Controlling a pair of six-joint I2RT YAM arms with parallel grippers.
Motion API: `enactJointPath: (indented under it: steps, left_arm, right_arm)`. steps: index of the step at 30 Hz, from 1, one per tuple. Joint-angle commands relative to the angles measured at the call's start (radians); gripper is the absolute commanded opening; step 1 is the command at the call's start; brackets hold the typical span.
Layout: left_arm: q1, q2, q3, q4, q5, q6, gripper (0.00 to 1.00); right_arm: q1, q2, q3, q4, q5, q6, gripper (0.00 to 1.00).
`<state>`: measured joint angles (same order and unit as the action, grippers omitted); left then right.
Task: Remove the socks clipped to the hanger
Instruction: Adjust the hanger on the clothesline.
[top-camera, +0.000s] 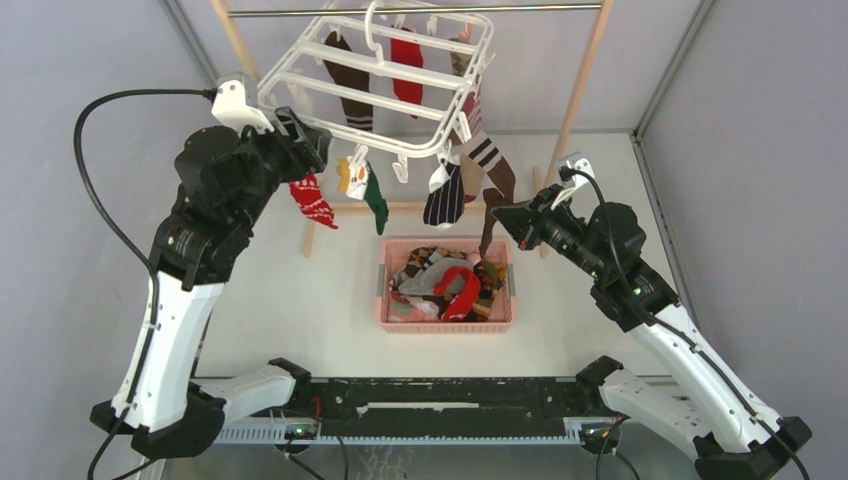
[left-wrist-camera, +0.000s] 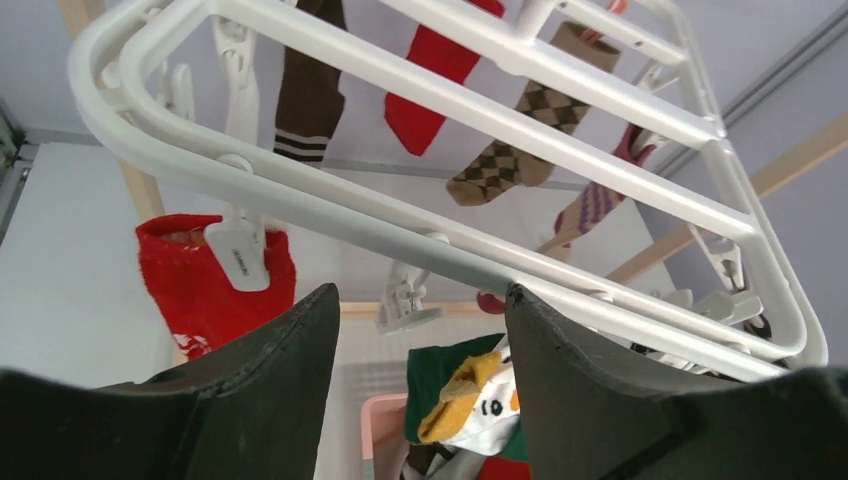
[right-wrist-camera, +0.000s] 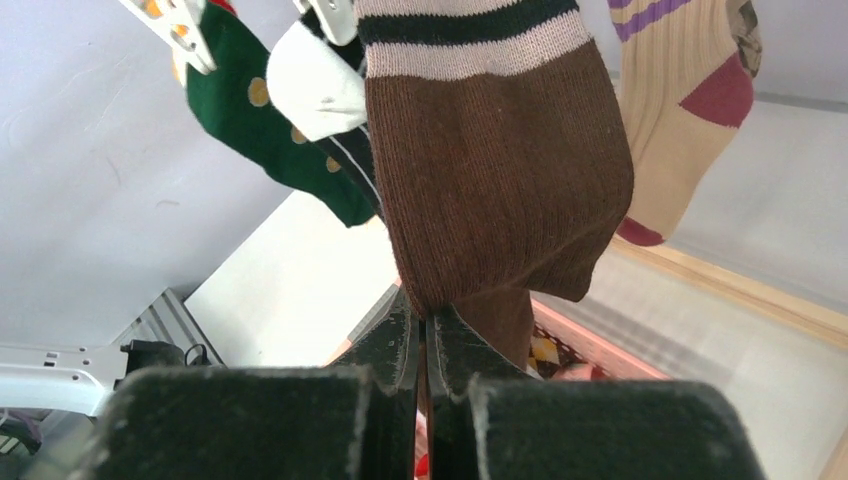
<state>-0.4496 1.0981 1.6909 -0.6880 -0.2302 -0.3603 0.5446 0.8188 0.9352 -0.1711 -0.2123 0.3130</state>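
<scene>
Right jaws clench the brown sock partway along; its lower end dangles below. Left jaws gape beneath the hanger (left-wrist-camera: 330, 205).

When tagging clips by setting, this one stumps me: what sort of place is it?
Probably a robot test cell staged as a laundry corner: bare grey walls around a white table, a hanger with clipped socks on a wooden rack, a pink basket below.

Smooth, glossy plastic hanger (left-wrist-camera: 330, 200) — brown sock (right-wrist-camera: 500, 180) of matt ribbed knit.
</scene>
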Motion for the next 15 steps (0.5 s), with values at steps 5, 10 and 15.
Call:
enactJointPath:
  steps: [5,10,15]
  left_arm:
    - [0.074,0.058,0.076,0.022,0.064,0.011,0.65]
    - [0.123,0.081,0.066,0.045,0.087,0.011,0.64]
    - [0.174,0.096,0.047,0.080,0.111,0.011,0.63]
  right_arm:
    - [-0.003,-0.048,0.005,0.014,-0.018,-0.017,0.00]
    - [-0.003,-0.057,0.005,0.026,-0.062,-0.023,0.00]
    - [0.010,-0.045,0.005,0.062,-0.135,-0.019,0.00]
